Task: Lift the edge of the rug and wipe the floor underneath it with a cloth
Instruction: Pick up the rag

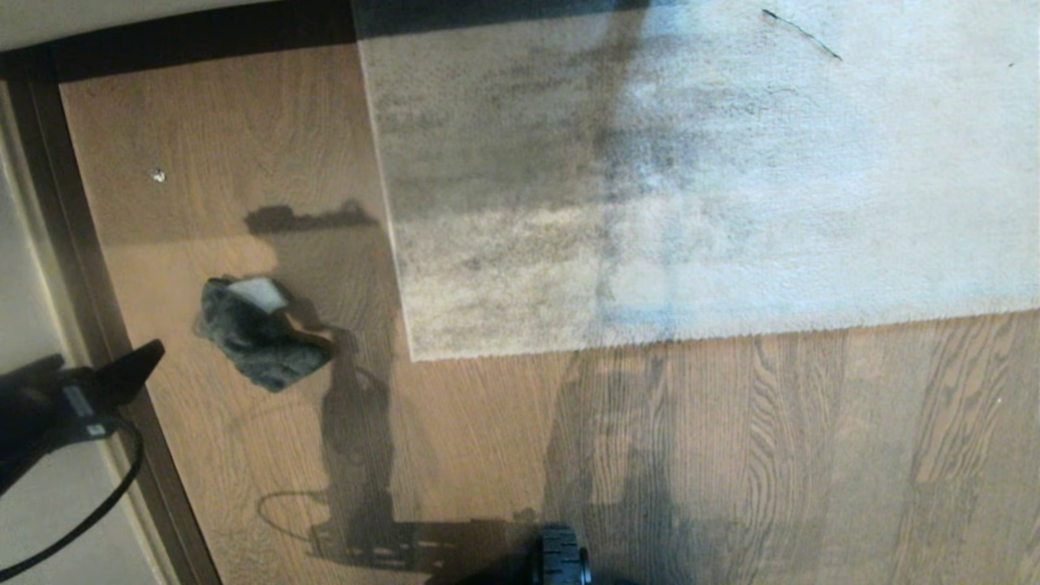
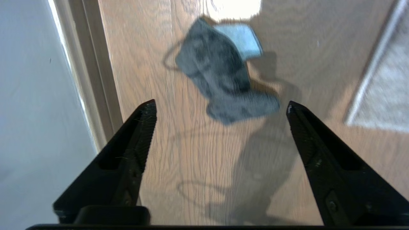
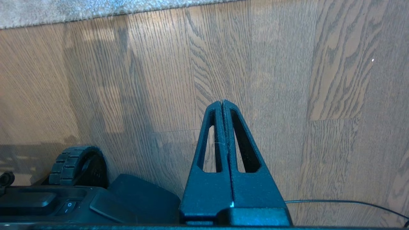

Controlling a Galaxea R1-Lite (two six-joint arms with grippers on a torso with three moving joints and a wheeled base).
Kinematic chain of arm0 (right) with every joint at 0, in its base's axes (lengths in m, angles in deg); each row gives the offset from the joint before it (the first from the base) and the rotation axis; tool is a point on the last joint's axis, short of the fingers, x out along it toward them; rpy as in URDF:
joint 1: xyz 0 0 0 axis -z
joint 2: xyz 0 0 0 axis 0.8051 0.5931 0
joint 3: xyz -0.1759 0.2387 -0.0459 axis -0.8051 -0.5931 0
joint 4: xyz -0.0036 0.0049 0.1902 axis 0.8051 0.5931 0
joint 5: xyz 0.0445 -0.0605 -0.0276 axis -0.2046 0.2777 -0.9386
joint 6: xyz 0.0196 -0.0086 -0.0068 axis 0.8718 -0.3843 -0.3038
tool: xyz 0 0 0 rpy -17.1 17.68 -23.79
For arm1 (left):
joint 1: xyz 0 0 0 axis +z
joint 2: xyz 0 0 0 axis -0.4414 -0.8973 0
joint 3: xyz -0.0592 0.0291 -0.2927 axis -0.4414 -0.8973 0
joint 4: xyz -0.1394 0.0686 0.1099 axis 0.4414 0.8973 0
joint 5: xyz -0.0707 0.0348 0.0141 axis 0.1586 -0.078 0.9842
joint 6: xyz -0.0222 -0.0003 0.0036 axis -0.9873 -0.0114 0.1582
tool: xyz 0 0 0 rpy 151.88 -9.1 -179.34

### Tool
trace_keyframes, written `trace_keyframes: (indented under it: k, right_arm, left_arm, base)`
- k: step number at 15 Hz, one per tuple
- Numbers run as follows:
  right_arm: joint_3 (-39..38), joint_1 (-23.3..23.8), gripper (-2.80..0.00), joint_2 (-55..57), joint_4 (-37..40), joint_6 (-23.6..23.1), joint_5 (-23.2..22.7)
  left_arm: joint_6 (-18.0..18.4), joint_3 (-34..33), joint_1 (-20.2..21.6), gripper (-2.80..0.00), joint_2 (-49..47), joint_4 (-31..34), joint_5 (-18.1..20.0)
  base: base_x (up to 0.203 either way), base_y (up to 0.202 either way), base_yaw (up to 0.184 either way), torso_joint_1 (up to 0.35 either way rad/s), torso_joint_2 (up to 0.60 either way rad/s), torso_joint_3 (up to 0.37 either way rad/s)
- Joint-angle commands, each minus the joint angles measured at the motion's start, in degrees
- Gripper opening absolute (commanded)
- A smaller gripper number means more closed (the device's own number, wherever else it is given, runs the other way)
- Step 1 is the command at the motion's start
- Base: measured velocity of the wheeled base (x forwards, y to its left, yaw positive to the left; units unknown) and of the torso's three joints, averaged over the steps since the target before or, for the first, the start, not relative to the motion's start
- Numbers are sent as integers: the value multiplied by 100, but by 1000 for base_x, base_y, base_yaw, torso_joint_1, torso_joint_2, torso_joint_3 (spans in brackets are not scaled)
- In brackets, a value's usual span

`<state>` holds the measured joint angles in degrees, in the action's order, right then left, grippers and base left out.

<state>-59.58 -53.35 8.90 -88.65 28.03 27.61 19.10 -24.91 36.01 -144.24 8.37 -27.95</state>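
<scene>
The grey cloth (image 1: 256, 333) lies crumpled on the wood floor (image 1: 650, 455), left of the rug's corner, with a lighter face showing at its far end. The pale grey rug lies flat, and its edge (image 1: 402, 268) and square corner (image 1: 413, 356) rest on the floor. My left gripper (image 1: 134, 366) hovers at the left, short of the cloth. In the left wrist view this gripper (image 2: 221, 103) is open and empty, with the cloth (image 2: 217, 73) ahead of its fingertips and apart from them. My right gripper (image 3: 222, 101) is shut on nothing, high over bare floor (image 3: 335, 95).
A dark skirting strip (image 1: 89, 309) and a pale wall (image 1: 32, 268) run along the left, close beside my left gripper. A wheel (image 1: 562, 556) of my base sits at the near edge. A thin black cable (image 3: 345, 202) lies on the floor. A small white speck (image 1: 158, 175) lies far left.
</scene>
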Motion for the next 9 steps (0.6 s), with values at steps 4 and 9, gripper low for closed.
trace_keyframes:
  k: [4, 9]
  right_arm:
    - [-1, 0, -280, -2, 0, 1, -3]
    - [-1, 0, -280, -2, 0, 1, -3]
  left_arm:
    - [4, -64, 21, 0, -1207, -1264, -7]
    - [4, -89, 10, 0, -2518, -2793, -5]
  base:
    - [0, 0, 0, 0, 0, 0]
    - [0, 0, 0, 0, 0, 0]
